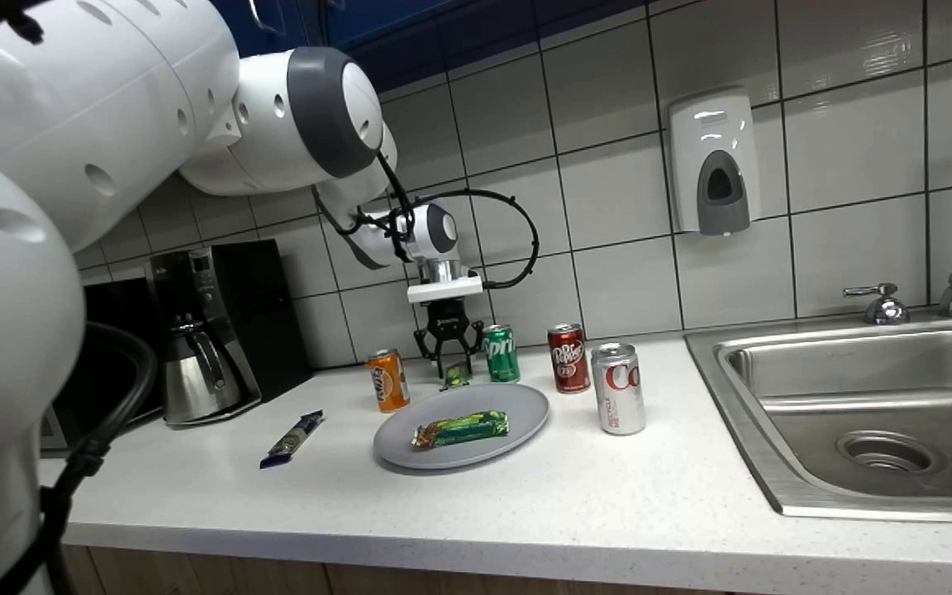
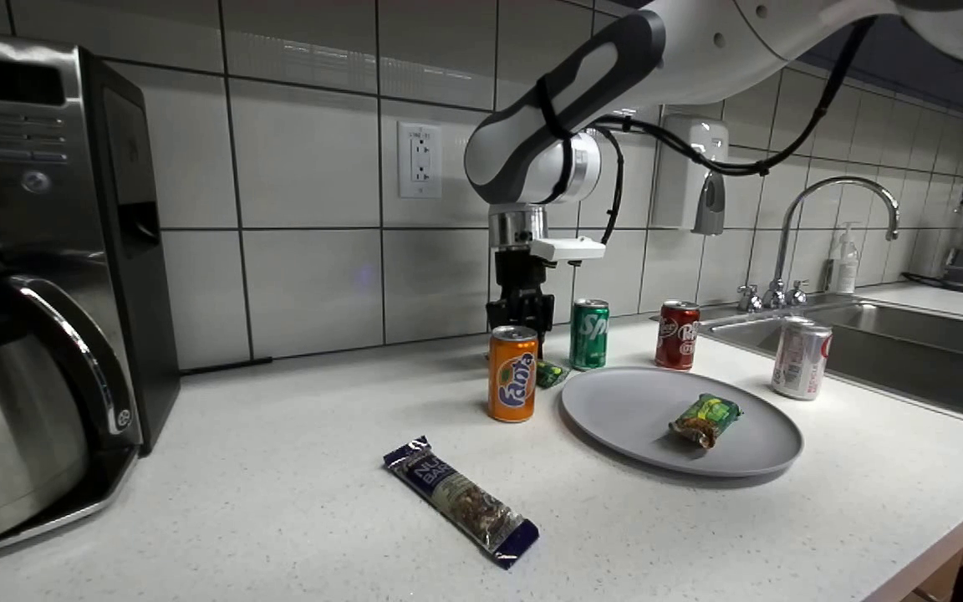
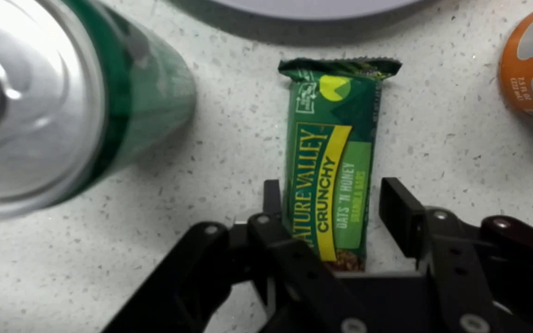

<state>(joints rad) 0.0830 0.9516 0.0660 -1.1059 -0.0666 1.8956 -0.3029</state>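
**Clearly released: the tool (image 3: 333,206) straddles a granola bar (image 3: 329,162) in the middle of the wrist view**

The fingers (image 3: 400,217) stand apart, one along each long edge of the bar. A strip of desk (image 3: 229,115) shows beside the right-hand finger; at the left-hand one the gap is too thin to tell whether it touches. The bar lies flat on the desk, printed face up, one crimped end toward the top of the frame.

It should be light and fairly stiff, but probably brittle inside, since the label says "crunchy"; a hard squeeze could crumble it. The glossy wrapper may slip a little. The best hold seems to be across the narrow width near mid-length; the tips appear to frame the lower half, so a pinch there would sit off-centre. The crimped end would likely just fold.

Tightest is the left of the wrist view, where a green can (image 3: 81,101) stands tall near the bar. An orange can (image 3: 532,69) sits at upper right, and the rim of a gray plate (image 3: 312,7) crosses the top edge.

In an exterior view, the tiled wall (image 2: 306,284) limits room behind the tool. A second bar (image 2: 705,420) rests on the plate, a red can (image 2: 678,334) and a silver can (image 2: 802,358) stand right of centre, and a nut bar (image 2: 461,502) lies at bottom centre.
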